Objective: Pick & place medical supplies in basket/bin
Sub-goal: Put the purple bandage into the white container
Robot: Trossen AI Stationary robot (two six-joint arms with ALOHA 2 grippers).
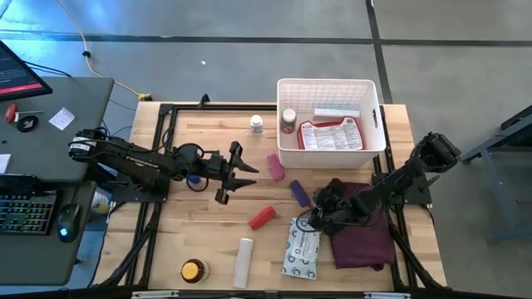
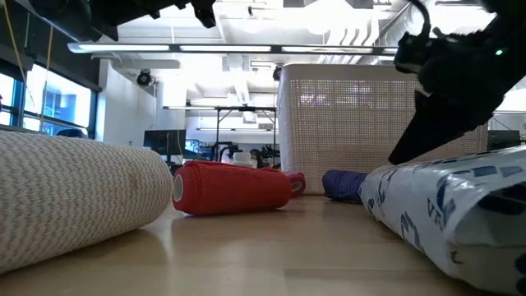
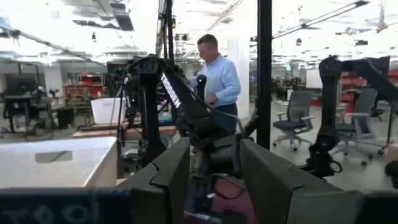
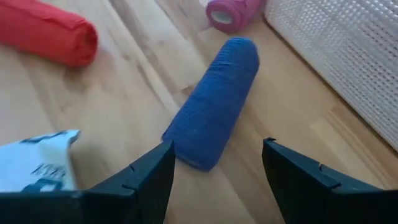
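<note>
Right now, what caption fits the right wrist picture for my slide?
Open right gripper hovers over the blue roll, near the white basket on the table.

White "TROSSEN" lettering along the dark arm (image 3: 177, 93) in the left wrist view. Blue print on the white packet (image 2: 460, 210), only a "V" legible. Red-and-white printed sheet (image 1: 331, 135) in the basket (image 1: 287, 154), unreadable.
</note>
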